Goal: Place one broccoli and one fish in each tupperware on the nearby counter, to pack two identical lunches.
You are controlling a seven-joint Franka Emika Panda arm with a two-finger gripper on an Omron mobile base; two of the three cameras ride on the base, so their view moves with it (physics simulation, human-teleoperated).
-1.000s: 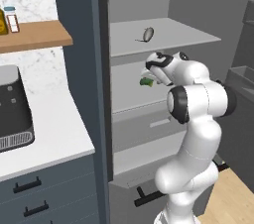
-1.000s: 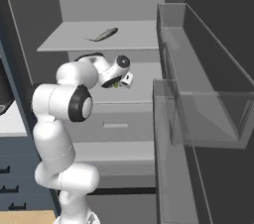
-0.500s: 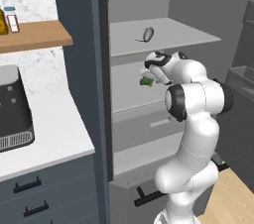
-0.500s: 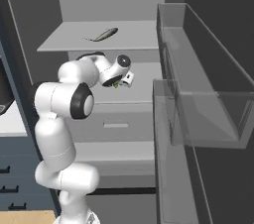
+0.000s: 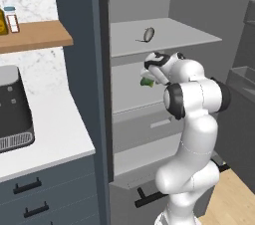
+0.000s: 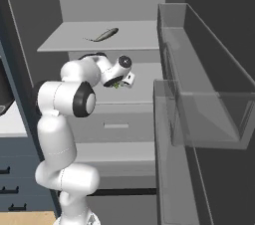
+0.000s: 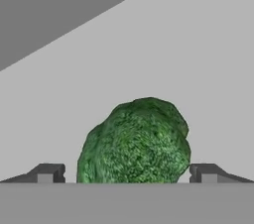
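Note:
A green broccoli [image 7: 134, 141] lies on the middle shelf of the open fridge, seen small beside the hand [image 5: 146, 82] [image 6: 117, 85]. My gripper [image 7: 126, 173] is open, its two dark fingertips [image 7: 49, 172] standing either side of the broccoli without touching it. From the base cameras the gripper [image 5: 151, 72] [image 6: 122, 77] reaches in under the upper shelf. A grey fish [image 5: 148, 34] [image 6: 105, 34] lies on that upper shelf, above the hand. The white counter [image 5: 50, 129] is to the left of the fridge. The tupperware is out of view.
The fridge door with clear bins [image 6: 199, 84] stands open on the right, close to the arm. The upper shelf edge [image 5: 164, 45] is just over the hand. A dark toaster-like box [image 5: 12, 107] sits on the counter; a wooden shelf [image 5: 35, 37] carries bottles.
The hand has edged slightly closer to the broccoli under the upper shelf. The jaws stay open and the broccoli and fish have not moved.

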